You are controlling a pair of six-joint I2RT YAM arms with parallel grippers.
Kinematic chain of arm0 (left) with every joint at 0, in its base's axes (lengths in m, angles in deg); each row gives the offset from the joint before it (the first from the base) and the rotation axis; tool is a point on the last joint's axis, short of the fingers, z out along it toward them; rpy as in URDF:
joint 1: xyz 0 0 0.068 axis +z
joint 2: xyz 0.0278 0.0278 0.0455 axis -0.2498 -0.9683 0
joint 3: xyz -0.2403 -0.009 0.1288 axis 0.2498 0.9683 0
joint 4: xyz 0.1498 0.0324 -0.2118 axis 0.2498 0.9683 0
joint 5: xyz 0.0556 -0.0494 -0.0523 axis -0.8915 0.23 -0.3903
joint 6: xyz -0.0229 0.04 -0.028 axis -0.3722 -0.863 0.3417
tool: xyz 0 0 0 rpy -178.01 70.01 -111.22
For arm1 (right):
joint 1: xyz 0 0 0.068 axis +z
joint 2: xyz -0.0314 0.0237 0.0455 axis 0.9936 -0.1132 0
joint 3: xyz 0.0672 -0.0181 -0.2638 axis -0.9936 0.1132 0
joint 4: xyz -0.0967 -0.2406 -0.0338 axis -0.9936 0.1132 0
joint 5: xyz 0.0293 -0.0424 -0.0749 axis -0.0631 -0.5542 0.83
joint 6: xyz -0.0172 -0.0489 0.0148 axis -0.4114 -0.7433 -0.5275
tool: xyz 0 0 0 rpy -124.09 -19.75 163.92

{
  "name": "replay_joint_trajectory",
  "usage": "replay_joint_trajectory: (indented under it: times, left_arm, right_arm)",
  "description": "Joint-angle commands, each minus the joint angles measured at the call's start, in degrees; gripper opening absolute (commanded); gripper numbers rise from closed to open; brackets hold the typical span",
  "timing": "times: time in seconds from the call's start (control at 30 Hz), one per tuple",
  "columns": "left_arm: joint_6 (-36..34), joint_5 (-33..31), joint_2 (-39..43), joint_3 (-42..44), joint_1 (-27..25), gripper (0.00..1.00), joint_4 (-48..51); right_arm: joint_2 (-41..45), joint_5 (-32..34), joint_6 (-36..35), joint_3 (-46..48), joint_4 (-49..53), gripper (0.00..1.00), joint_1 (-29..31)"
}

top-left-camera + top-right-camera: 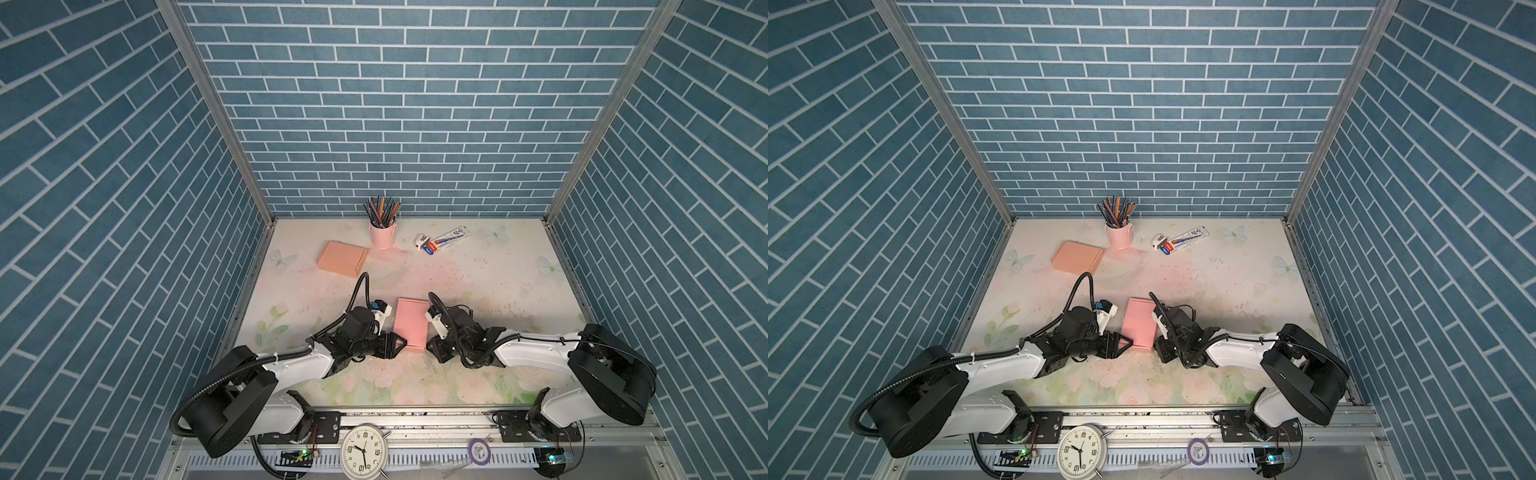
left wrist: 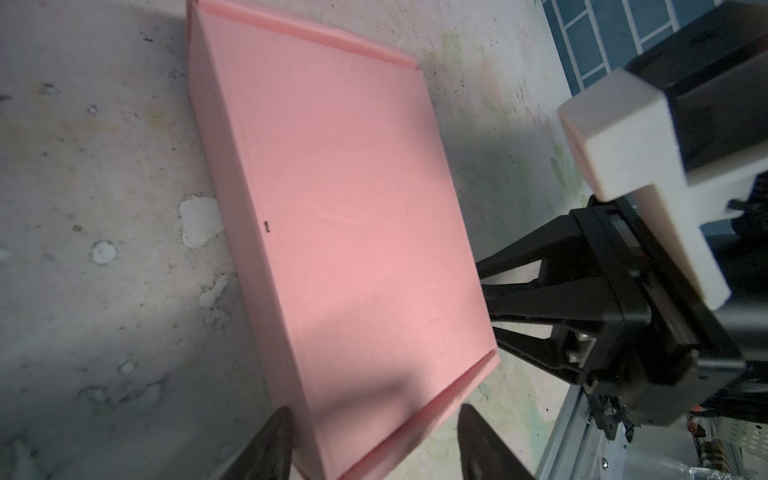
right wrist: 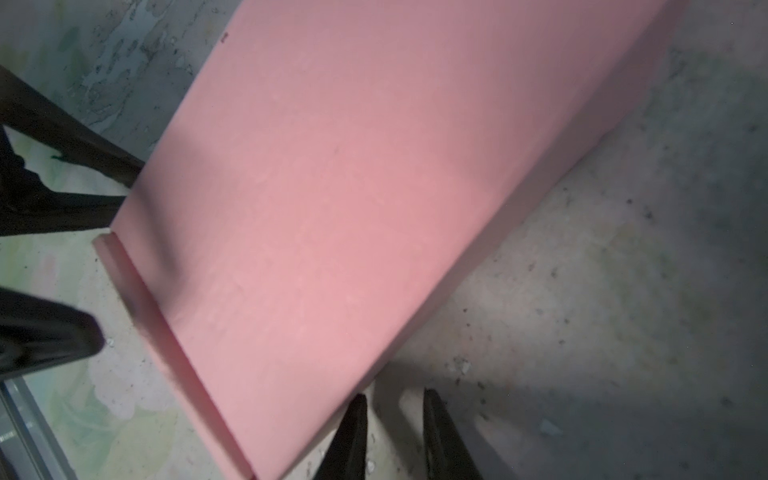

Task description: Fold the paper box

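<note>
You have a pink paper box (image 1: 410, 326) on a pale floral bench (image 1: 478, 282), blue brick-patterned walls (image 1: 395, 104), and a peach box (image 1: 342, 258).

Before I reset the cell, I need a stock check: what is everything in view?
pink box: one, pink, table centre, between the grippers
peach box: one, peach, back left, closed
cup: one, pink, back centre
pencils: a bunch, mixed colours, in the cup
small white object: one, white, back right
pen pack: one, white with print, beside it
clock: one, white, front rail
tape roll: one, purple, front rail
left gripper: one, black, open around the pink box's near corner
right gripper: one, black, slightly open, empty, at the box's side
</note>
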Motion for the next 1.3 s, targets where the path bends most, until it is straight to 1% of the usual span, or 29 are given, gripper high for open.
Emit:
replay_joint_trajectory:
  times: [0.0, 0.13, 0.27, 0.37, 0.53, 0.7, 0.93, 1.13, 1.27]
  left_arm:
    - [1.55, 3.46, 0.73, 1.42, -1.72, 0.63, -3.15]
    - [2.59, 3.67, -0.07, 3.32, -1.16, 0.63, -6.33]
    - [3.85, 4.96, -0.73, 4.61, 0.45, 0.63, -8.63]
    - [3.65, 4.82, 1.54, 4.85, 1.61, 0.64, -7.44]
    - [2.77, 5.05, 4.99, 5.45, 4.92, 0.72, -4.03]
    - [1.43, 6.06, 6.00, 4.79, 8.78, 0.74, -2.37]
    - [-1.33, 7.88, 2.82, 0.07, 11.79, 0.74, -1.55]
    - [-1.51, 9.95, -2.33, -3.16, 14.70, 0.74, -4.51]
    - [-2.50, 9.32, -5.47, -6.06, 15.01, 0.74, -4.76]
  right_arm:
    - [-1.51, -3.36, 2.31, -1.77, -3.82, 0.25, 1.91]
    - [-0.40, -1.23, 2.19, 0.35, -3.73, 0.26, 1.70]
    - [0.53, -1.04, 2.07, 2.51, -3.12, 0.25, -0.08]
    - [2.50, -1.12, 2.66, 4.82, -3.46, 0.25, -1.99]
    - [5.26, -1.26, 1.74, 5.68, -1.65, 0.24, -5.05]
    - [6.54, -2.33, 0.20, 5.30, -1.13, 0.23, -8.47]
    - [5.50, -3.94, -2.77, 2.56, -2.06, 0.17, -14.19]
    - [1.72, -5.97, -4.36, -0.91, -4.97, 0.12, -17.23]
    - [-1.41, -7.08, -4.52, -2.68, -7.51, 0.05, -18.22]
